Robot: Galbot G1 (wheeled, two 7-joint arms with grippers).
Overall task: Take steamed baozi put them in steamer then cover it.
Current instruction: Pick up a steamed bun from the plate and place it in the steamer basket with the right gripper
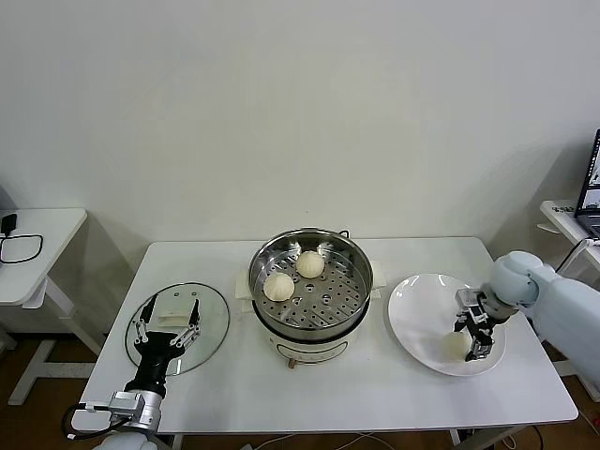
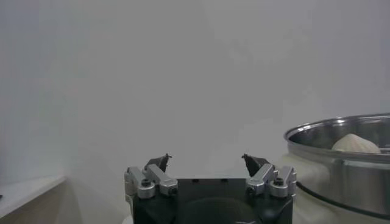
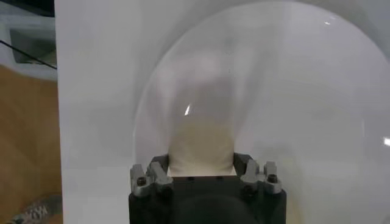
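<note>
Cream-white round dough bun [image 3: 201,143] on flat white plate [image 3: 317,91]: blurred, fingertip contact hidden behind right gripper [image 3: 201,173]. Shiny steel steamer pot [image 2: 341,159] cut off by frame edge.

Surface: white rectangular table [image 1: 403,394] | centre: round shiny stainless-steel steamer [image 1: 352,298] on a cream-white base | robot's left side: round clear glass cover [image 1: 214,319] with metal rim and white handle, lying flat | robot's right side: flat round white plate [image 1: 417,314]
</note>
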